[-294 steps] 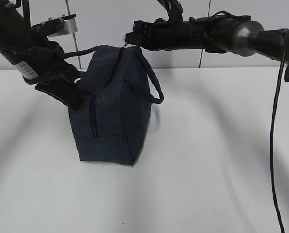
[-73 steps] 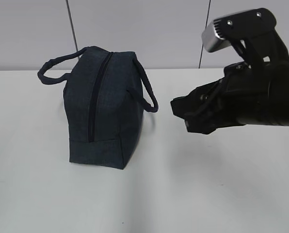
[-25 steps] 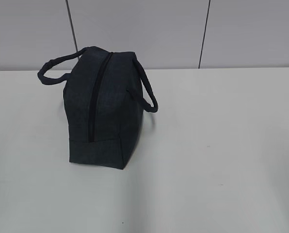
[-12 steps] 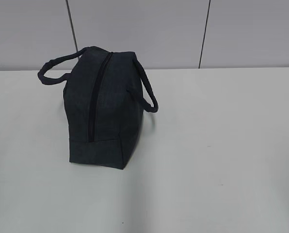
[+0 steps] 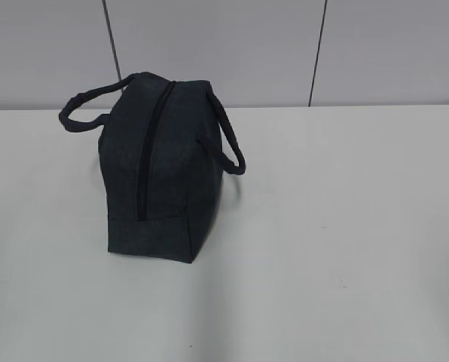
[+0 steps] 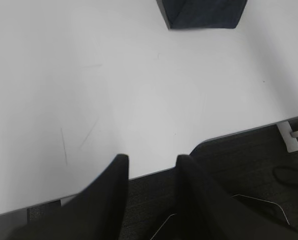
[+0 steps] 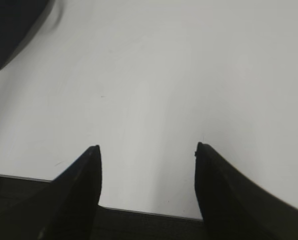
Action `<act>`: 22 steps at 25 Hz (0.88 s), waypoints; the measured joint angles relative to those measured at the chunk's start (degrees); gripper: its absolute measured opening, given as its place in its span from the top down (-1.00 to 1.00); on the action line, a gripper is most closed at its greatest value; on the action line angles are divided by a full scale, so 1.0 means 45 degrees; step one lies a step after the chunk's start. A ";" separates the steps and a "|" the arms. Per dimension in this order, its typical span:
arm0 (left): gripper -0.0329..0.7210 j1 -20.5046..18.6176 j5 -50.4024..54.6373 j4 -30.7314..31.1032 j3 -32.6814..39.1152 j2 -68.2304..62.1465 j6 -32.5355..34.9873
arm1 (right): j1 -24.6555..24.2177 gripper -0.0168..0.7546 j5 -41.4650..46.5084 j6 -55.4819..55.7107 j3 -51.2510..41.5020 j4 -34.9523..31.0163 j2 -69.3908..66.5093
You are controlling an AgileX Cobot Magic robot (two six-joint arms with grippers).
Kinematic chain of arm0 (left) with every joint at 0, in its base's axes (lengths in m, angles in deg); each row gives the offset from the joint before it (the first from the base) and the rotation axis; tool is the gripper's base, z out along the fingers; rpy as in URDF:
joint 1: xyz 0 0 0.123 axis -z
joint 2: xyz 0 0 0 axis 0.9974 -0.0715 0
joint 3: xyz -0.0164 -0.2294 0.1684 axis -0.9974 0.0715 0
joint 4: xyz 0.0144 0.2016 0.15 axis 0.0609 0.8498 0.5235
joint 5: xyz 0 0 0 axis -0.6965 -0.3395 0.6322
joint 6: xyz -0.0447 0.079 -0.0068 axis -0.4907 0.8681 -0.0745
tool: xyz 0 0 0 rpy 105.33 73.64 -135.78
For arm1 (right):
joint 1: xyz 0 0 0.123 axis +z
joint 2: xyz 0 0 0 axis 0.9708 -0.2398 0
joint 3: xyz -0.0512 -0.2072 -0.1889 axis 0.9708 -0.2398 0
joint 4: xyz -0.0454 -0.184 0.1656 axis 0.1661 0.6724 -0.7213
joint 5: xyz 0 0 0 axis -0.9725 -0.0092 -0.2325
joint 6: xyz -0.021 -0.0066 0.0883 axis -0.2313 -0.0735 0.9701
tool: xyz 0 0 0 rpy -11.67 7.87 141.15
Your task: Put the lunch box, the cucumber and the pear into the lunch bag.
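Standing upright on a white worktop (image 5: 345, 249) is a dark navy lunch bag (image 5: 160, 173), seen end-on in the exterior view. Its zipper (image 5: 148, 151) runs from the top ridge down the near end and looks closed. One loop handle (image 5: 85, 105) sticks out to the bag's left, level with its top; the other handle (image 5: 230, 143) droops down the bag's right side. Behind the bag is a pale grey panelled wall (image 5: 285, 45).

Neither arm appears in the exterior view. In the left wrist view, the left end effector (image 6: 151, 165) hovers over the worktop's near edge, well apart from the bag, whose bottom corner (image 6: 204, 12) shows at the top of that view. Its two dark fingers are parted with a narrow gap and nothing between them. In the right wrist view, the right end effector (image 7: 148, 160) also sits at the worktop's edge, fingers spread wide and empty, with the bag's corner (image 7: 11, 30) far off at upper left.
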 joint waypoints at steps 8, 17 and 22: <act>0.28 -0.0459 -0.0013 0.0000 0.0000 0.0395 0.0000 | 0.0000 -0.18 0.0007 0.0000 0.0000 0.0000 0.0000; 0.28 -0.2375 0.0036 0.0000 0.0000 0.1766 0.0000 | -0.0720 -0.18 0.0056 0.0000 -0.0012 0.0000 0.0280; 0.28 -0.2375 0.0036 0.0000 0.0000 0.1772 0.0000 | -0.1232 -0.18 0.0078 0.0000 -0.0012 0.0000 0.0280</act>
